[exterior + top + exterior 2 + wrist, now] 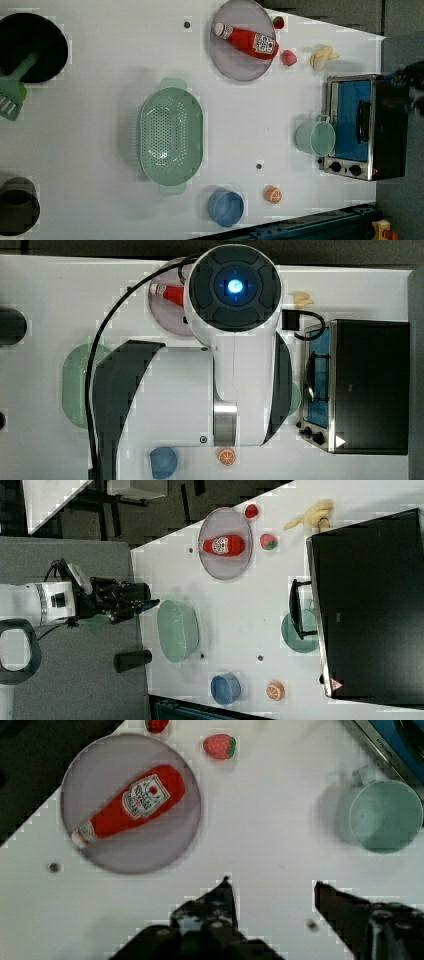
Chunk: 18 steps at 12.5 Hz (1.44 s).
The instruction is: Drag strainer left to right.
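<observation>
On the white table (100, 75), the strainer (171, 134) serves as the landmark: a pale green oblong basket with a dotted bottom, lying flat and open side up, with nothing inside it. In the left view, a grey plate (242, 40) sits above and to the right of the strainer, and a red ketchup bottle (247, 40) lies on its side on that plate. Just past the plate from the strainer are a strawberry (288, 58) and a pale banana (322, 57). To the right of the strainer in the left view, well apart from it, a green mug (315, 137) stands just beside a toaster oven (362, 127) with a blue door. Below and right of the strainer, near its lower handle, is a blue bowl (226, 207), and beyond that an orange slice (273, 194). Far to the strainer's left in the left view are a black pan (32, 47) with a green spatula (12, 92), and a dark cup (17, 205).

The gripper (150, 602) hangs high above the middle of the table, away from the strainer and not touching it. The wrist view shows the gripper (272, 892) with its two fingers (220, 900) apart and nothing between them, above bare table between the plate and the mug. In the top view the arm (235, 340) covers much of the strainer (75, 385).
</observation>
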Tool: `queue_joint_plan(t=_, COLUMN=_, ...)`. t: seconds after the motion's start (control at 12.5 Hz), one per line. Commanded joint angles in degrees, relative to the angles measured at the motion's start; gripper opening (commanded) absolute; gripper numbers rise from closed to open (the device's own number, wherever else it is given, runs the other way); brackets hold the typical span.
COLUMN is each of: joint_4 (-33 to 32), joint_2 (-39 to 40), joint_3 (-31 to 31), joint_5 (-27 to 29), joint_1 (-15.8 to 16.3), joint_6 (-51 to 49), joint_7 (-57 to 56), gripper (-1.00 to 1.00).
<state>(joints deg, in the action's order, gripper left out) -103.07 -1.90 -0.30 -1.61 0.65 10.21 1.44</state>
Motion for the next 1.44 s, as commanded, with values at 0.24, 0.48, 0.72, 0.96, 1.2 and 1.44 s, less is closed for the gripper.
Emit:
queue_joint_plan(t=0.24, joint_4=-17.4, joint_2=-31.9, joint_3=-1.5, joint_5=-0.5, joint_1=-1.0, joint_6=-13.3, joint_7=9.0, gripper=0.99)
queue_joint_plan(t=0.48, joint_4=-17.5, joint_2=-30.8, joint_3=1.4, joint_5=0.2, joint_1=0.0, joint_6=-10.2, joint_7=9.0, gripper=1.0)
queue_joint_plan(t=0.72, joint_4=-17.5, joint_2=-27.1, joint_3=8.6, joint_5=0.3, joint_1=1.8, joint_6=-5.0, joint_7=9.0, gripper=1.0)
queue_joint_plan(t=0.96, joint_4=-17.5, joint_2=-21.0, joint_3=17.8, joint_5=0.3, joint_1=2.1, joint_6=0.4, joint_7=11.9, gripper=1.0)
queue_joint_plan(t=1.2, joint_4=-17.5, joint_2=-12.7, joint_3=25.3, joint_5=0.2, joint_1=2.1, joint_6=8.6, joint_7=23.0, gripper=1.0)
queue_joint_plan(t=1.44, joint_4=-17.5, joint_2=-3.3, joint_3=29.5, joint_5=0.2, joint_1=2.1, joint_6=16.7, joint_7=38.3, gripper=1.0)
